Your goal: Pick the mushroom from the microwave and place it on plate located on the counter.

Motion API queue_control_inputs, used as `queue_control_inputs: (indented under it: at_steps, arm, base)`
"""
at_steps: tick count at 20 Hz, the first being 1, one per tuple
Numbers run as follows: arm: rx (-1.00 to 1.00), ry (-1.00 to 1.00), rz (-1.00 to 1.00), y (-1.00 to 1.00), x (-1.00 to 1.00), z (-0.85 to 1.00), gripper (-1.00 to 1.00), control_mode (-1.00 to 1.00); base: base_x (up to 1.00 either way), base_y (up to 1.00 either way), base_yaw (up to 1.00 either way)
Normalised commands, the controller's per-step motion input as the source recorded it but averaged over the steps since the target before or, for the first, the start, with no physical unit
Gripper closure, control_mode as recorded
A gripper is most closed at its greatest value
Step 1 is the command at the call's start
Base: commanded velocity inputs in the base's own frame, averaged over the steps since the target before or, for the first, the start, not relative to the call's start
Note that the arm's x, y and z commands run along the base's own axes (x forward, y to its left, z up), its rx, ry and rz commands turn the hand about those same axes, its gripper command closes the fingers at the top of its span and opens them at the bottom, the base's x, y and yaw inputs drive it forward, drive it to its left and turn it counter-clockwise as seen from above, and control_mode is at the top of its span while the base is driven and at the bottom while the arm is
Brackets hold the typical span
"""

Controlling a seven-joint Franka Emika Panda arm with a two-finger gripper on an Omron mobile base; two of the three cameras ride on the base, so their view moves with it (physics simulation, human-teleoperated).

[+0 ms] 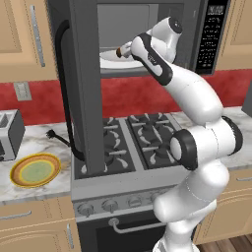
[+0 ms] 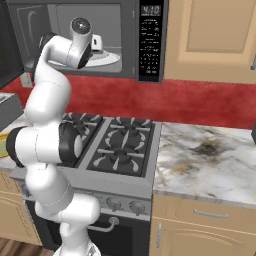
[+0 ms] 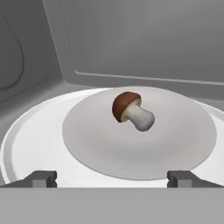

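Gripper [image 3: 112, 178] wide open, empty, short of the mushroom [image 3: 131, 112] on its white plate [image 3: 175, 148].

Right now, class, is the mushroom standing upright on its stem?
No: in the hand view the mushroom lies tipped on its side on the white plate, cap pointing left.

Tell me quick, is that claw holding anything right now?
Claw: open and empty, inside the microwave, with the mushroom lying on the white plate ahead of it.
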Motion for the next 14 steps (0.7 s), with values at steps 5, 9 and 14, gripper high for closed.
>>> queue_control_inputs:
  at_steps: [5,9,14]
  arm:
    - [0.0,0.0,0.0,0.11,0.25,-0.01,-1.0,-1.0]
    - [0.0,0.02,0.0,0.03,0.23,0.0,-1.0,-1.0]
    - [0.0,0.02,0.03,0.0,0.14,0.0,-1.0,-1.0]
  base:
    - [0.0,0.0,0.0]
    - [0.0,0.0,0.0]
    - [0.0,0.0,0.0]
